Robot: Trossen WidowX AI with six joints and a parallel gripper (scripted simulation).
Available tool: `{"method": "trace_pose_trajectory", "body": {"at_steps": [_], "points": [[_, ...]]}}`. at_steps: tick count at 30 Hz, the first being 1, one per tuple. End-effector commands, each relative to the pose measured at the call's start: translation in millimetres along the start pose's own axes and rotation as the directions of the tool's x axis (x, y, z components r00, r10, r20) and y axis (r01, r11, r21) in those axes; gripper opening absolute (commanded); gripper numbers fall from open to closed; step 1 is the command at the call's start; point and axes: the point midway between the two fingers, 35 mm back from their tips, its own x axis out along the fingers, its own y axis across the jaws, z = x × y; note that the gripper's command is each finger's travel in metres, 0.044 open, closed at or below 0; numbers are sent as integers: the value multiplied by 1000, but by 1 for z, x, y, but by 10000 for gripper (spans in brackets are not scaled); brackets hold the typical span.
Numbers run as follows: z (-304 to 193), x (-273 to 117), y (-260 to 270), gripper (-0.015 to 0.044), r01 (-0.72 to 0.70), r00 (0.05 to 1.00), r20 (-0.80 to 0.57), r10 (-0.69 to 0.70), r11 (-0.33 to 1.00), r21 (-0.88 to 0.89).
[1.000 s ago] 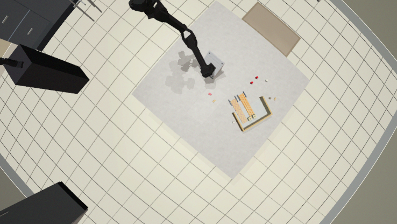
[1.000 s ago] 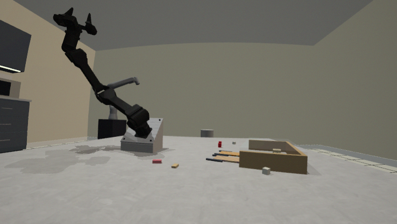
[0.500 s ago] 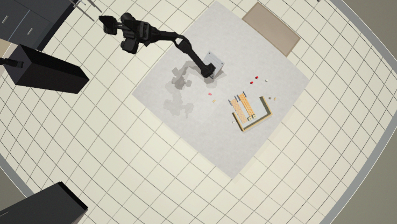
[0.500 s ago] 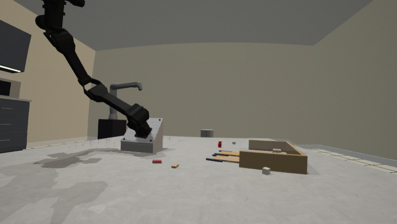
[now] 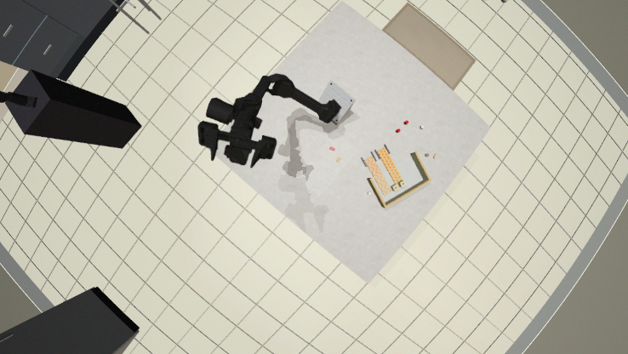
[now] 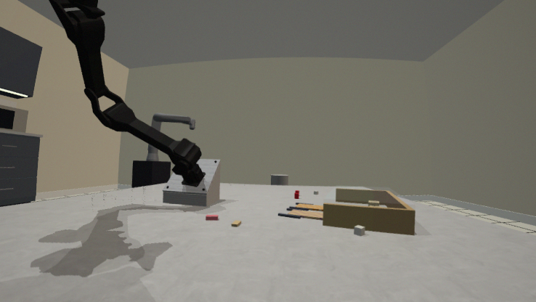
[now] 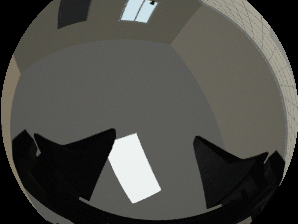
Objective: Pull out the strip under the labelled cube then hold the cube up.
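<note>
Currently, in the top view, the black six-joint arm [image 5: 304, 97] [image 6: 149, 136] is mounted on a sloped grey metal base [image 5: 344, 97] [image 6: 213, 193] and folded back over the pale grey table's edge. The black parallel-jaw gripper [image 5: 232, 162] [image 7: 156, 137] is held well apart from the wooden-walled enclosure [image 5: 407, 193] [image 6: 370, 219]. A tan zigzag-patterned strip [image 5: 377, 175] [image 6: 306, 214] and an orange patterned strip [image 5: 389, 164] [image 6: 309, 206] are laid partly inside it, dark handles pointed out the open side. Two small pale-yellow cubes [image 5: 395, 187] are seen side by side near the strips' inner ends; which one is labelled can't be told, nor the exact strip beneath it.

Exterior: the gripper is cut off by the frame. One pale-yellow cube can be made out behind the near wall. An off-white cube [image 5: 369, 193] [image 6: 359, 230] is located just outside that wall; a pink-red block [image 5: 332, 148] [image 6: 211, 217] and a small tan block [image 5: 338, 159] [image 6: 236, 223] are placed nearer the base.

Wrist: fingers are spread wide, nothing gripped. Ceiling and a white light panel [image 7: 135, 168] are faced; no strips or cubes are shown.
</note>
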Motion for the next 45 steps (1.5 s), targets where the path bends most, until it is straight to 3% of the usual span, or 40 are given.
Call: {"method": "trace_pose_trajectory", "body": {"at_steps": [1,12,18,24,30,36,42,45], "points": [[25,23,-54,400,107,993,64,-103,992,-69],[57,51,-246,400,497,868,199,-455,804,-328],[47,33,-352,400,654,734,241,-635,563,-505],[25,-9,-448,400,675,564,277,-778,241,-698],[-3,-75,-525,400,496,381,323,-866,-103,-862],[-29,-159,-578,400,98,214,394,-894,-382,-919],[-43,-243,-600,400,-389,115,485,-867,-489,-781],[-43,-252,-601,400,-442,109,496,-861,-489,-752]]}}
